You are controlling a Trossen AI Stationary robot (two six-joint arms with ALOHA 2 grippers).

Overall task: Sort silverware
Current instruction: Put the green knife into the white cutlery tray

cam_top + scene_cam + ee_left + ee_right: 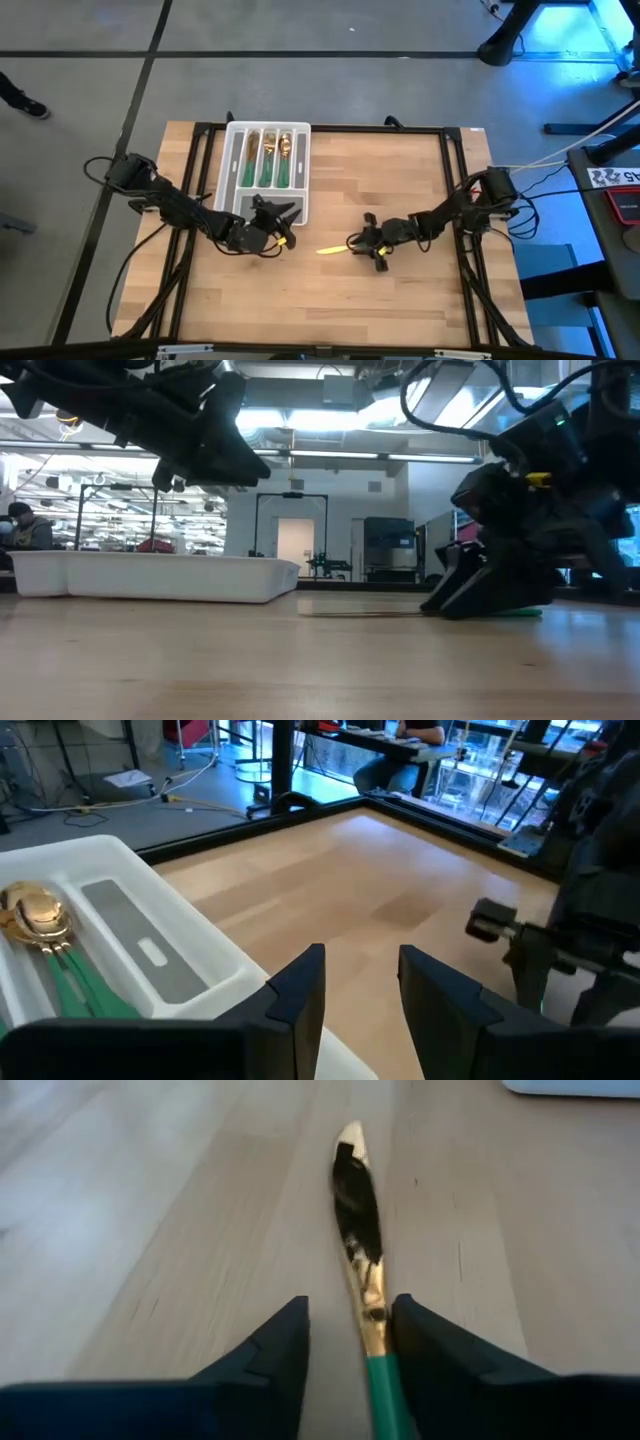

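Presently, right tool (345,1340) straddles the knife (358,1230) lying mid-worktop, fingers part-open and not yet gripping; centring on the green handle before closing should prevent slipping, while left tool (360,990), half-open and empty, waits beside the tray (300,170).

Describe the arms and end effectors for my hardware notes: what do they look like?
Both arms are dark, jointed, with black cables trailing. The left end effector and right end effector each have two flat, wedge-shaped dark fingers. A small yellow mark shows beside the left end effector in the high view.
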